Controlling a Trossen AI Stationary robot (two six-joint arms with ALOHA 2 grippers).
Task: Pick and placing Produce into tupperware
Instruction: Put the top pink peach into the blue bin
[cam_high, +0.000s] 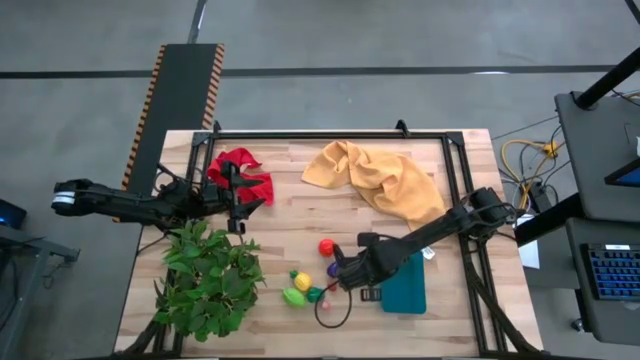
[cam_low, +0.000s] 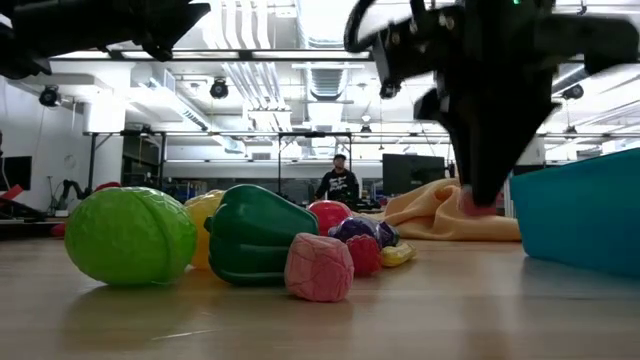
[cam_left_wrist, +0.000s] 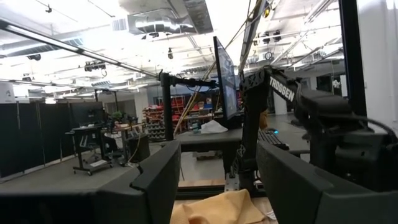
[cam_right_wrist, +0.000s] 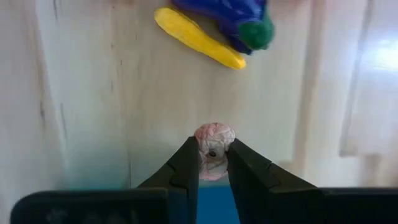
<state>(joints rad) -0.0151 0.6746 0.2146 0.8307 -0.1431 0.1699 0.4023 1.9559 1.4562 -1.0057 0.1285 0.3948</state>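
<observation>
On the bench (cam_high: 300, 180), the teal tupperware (cam_high: 405, 285) sits near the front right edge, with the produce (cam_high: 305, 285) clustered just beside it. The right pincer (cam_right_wrist: 213, 163) pinches a tiny pink piece (cam_right_wrist: 214, 138); it looks light, hard and slippery, best gripped across its middle. The left pincer (cam_left_wrist: 214, 180) waits half open near the back left.

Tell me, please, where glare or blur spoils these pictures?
Low view: ceiling lights glare, and the right gripper looms as a dark silhouette. Right wrist view: the pink piece between the fingers is soft, the table washed out. Left wrist view: bright ceiling glare.
</observation>
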